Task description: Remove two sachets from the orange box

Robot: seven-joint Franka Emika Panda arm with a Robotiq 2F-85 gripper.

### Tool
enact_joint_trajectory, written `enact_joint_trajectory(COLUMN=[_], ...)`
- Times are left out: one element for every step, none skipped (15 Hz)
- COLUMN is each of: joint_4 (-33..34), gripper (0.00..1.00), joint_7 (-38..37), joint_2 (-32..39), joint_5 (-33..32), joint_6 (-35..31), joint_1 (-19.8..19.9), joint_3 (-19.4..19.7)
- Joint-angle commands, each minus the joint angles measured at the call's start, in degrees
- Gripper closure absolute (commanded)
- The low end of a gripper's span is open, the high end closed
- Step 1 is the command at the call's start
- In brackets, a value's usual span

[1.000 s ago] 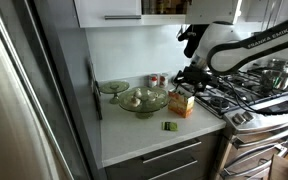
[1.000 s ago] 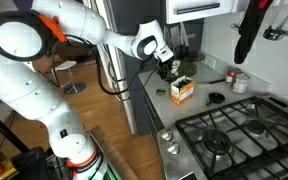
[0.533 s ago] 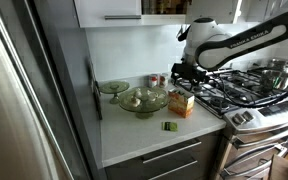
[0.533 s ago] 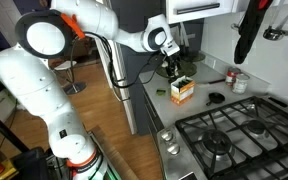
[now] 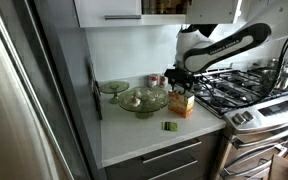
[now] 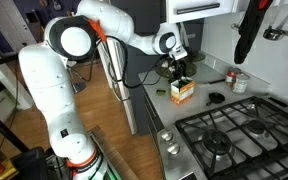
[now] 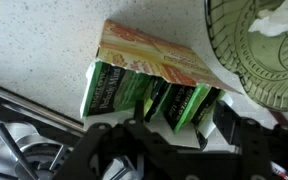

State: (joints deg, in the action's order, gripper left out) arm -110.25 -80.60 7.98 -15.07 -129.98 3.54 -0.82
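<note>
White kitchen counter (image 5: 134,138) by the stove (image 5: 234,90): the pincer (image 7: 179,128) has just swung in over the orange box (image 7: 154,60) — spread wide, empty, above the sachets (image 7: 189,105) standing inside. In front of the box lies what looks like one sachet (image 5: 170,126) already out — second pick next, I'd judge.

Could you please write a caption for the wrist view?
Wrist view: open orange box with green sachets inside, glass bowl alongside.

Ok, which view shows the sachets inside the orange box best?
The wrist view: the green sachets sit side by side in the open orange box, close up. In both exterior views the box is a small orange shape under the tool, its contents hard to make out.
</note>
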Motion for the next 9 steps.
enact_joint_trajectory(joint_4=[3.0,3.4,3.8,4.1,4.2,4.3,4.5,4.6,4.7], gripper=[0.33,0.41,0.54,0.63,0.73,0.80,0.88,0.95,1.00], joint_7=[-1.5,-1.5,-1.4,-1.4,-1.3,-1.2,-1.1,-1.1,-0.9], joint_2=[2.7,3.1,3.5,3.8,4.0,4.2,4.3,4.4,4.5], joint_5=[0.0,0.1,0.3,0.3,0.4,0.4,0.4,0.4,0.4], joint_6=[0.7,0.7,0.8,0.9,1.0,1.1,1.3,1.4,1.6], joint_1=[-1.6,-1.8,-1.9,-2.1,-2.3,-2.4,-2.6,-2.7,-2.8], joint_3=[2.8,3.2,3.6,3.9,4.1,4.3,4.5,4.6,4.7])
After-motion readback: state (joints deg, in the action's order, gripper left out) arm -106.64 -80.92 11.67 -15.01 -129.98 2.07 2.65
